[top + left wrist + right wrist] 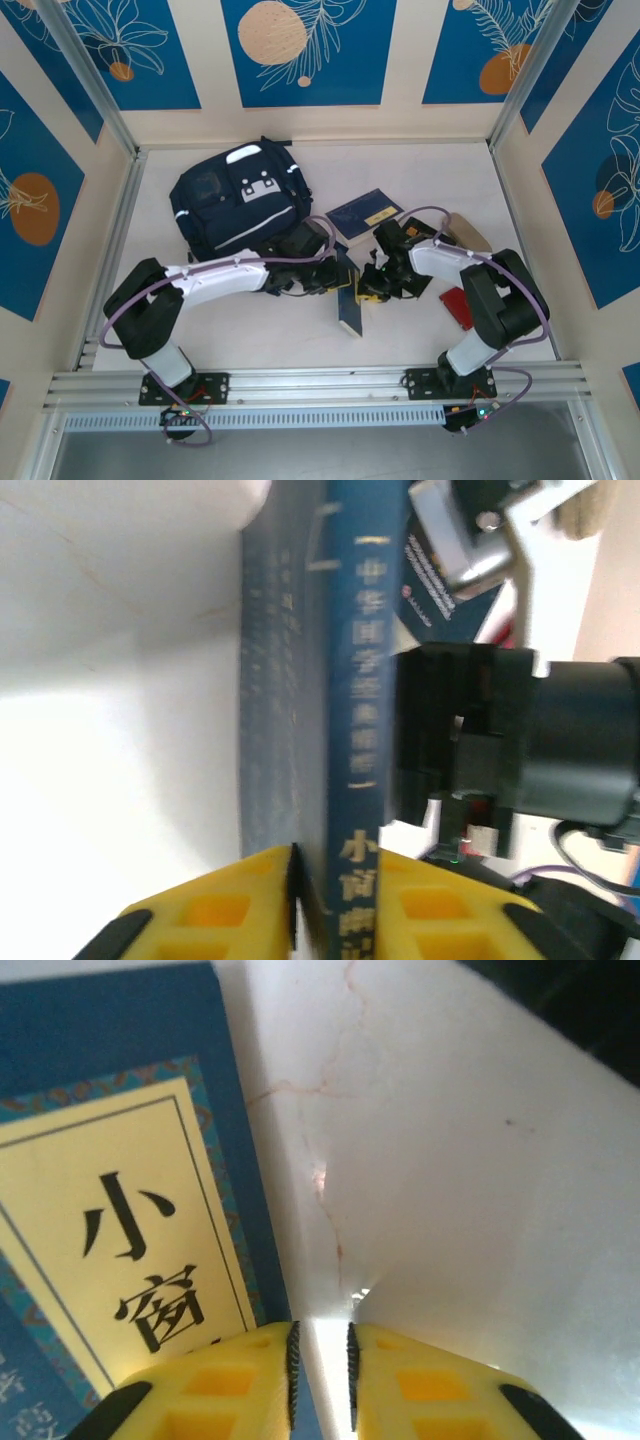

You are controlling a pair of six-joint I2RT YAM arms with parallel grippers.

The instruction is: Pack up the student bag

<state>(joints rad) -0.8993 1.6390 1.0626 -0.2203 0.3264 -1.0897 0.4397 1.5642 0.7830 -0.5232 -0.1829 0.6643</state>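
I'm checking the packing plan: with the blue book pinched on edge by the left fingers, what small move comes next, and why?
Probably raise the blue book slightly and swing it toward the student bag: the left gripper pinches its spine, the right gripper grips nothing, and the bag lies behind-left.

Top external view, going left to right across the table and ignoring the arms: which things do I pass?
student bag → upright blue book → red flat item
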